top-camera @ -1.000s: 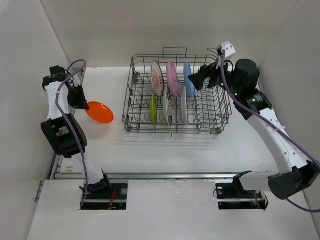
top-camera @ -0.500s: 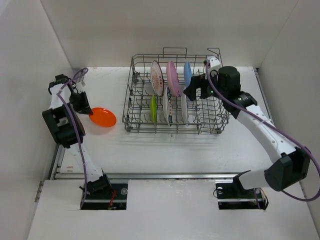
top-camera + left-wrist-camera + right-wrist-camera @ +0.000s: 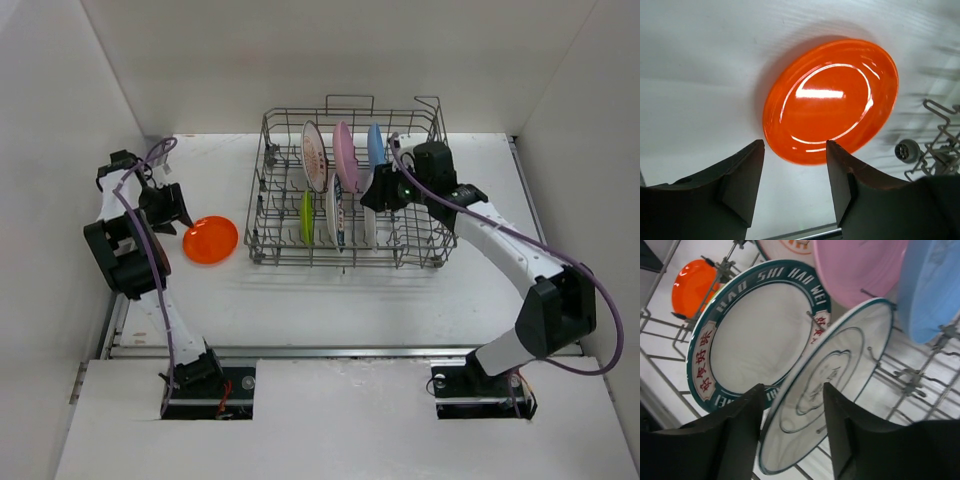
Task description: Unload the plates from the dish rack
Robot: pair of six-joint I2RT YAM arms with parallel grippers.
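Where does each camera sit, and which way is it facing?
Top external: above and behind, looking down at the dish rack; both arms show.
Left wrist: on the left gripper, facing down at the orange plate; fingers show.
Right wrist: on the right gripper, facing the racked white plates; fingers show.
Shared by all: orange plate.

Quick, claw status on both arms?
Left claw: open, empty, above the orange plate.
Right claw: open, around the rim of a white plate, not gripping.

Top cam overhead, far; both wrist cams close-up, sharing orange plate [image 3: 210,238].
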